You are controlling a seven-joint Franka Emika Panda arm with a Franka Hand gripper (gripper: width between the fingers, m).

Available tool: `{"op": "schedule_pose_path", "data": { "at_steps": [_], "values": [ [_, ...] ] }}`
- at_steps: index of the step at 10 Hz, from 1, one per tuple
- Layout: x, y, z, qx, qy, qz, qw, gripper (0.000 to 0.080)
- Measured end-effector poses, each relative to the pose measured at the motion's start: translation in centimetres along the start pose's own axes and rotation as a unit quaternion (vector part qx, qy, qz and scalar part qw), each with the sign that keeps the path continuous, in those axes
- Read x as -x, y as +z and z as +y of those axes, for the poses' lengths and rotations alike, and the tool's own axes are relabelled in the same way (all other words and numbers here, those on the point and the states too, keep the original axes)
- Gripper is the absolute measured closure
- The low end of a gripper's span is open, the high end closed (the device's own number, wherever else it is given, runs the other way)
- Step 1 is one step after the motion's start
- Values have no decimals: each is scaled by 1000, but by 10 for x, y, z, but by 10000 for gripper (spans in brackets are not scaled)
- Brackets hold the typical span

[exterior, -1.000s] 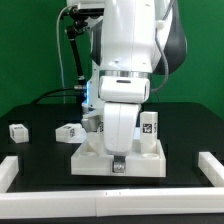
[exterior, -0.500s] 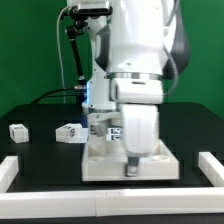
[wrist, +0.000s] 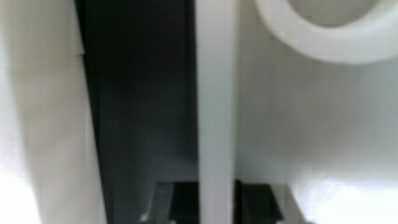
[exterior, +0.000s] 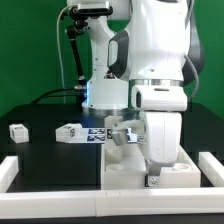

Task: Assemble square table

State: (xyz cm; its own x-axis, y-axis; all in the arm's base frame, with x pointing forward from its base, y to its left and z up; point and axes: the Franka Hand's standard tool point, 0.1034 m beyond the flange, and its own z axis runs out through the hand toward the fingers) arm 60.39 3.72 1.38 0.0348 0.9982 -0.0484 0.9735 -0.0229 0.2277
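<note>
The square tabletop (exterior: 118, 166), a white slab with a raised rim, lies on the black table right of the middle in the exterior view. My gripper (exterior: 152, 180) is shut on its near rim. In the wrist view the rim (wrist: 214, 100) runs as a white strip between my dark fingers (wrist: 176, 205), with my gripper (wrist: 215, 205) closed around it and a round socket (wrist: 329, 40) on the slab beside it. A white leg part (exterior: 120, 137) stands at the slab's far side, partly hidden by the arm. Two loose legs (exterior: 17, 131) (exterior: 68, 132) lie at the exterior view's left.
The marker board (exterior: 97, 134) lies flat behind the slab. White border bars stand at the exterior view's left (exterior: 8, 172), its right (exterior: 212, 168) and along the front (exterior: 70, 202). The arm's base (exterior: 100, 95) stands at the back.
My gripper has moved toward the exterior view's right, dragging the tabletop with it. The two loose legs at the left have not moved.
</note>
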Motion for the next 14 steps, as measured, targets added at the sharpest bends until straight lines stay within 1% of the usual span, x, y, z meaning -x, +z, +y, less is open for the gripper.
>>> {"op": "schedule_pose_path", "data": {
  "at_steps": [2, 3, 4, 5, 6, 7, 9, 11, 12, 13, 14],
  "values": [
    [-1, 0, 0, 0, 1, 0, 1000, 727],
    [-7, -1, 1, 0, -2, 1, 1000, 727],
    [-17, -1, 5, -6, -8, 2, 1000, 727],
    [-28, 0, 16, -4, -12, 6, 1000, 727],
    [-31, 3, 22, -4, -13, 6, 1000, 727],
    [-31, 4, 24, -8, -8, 2, 1000, 727],
    [-31, 5, 26, -13, 5, -7, 1000, 727],
    [-29, 6, 26, -14, 7, -8, 1000, 727],
    [-29, 8, 20, -23, 6, -11, 1000, 659],
    [-28, 6, 14, -35, 6, -14, 999, 468],
    [-28, 5, 9, -45, 5, -16, 999, 468]
  ]
}}
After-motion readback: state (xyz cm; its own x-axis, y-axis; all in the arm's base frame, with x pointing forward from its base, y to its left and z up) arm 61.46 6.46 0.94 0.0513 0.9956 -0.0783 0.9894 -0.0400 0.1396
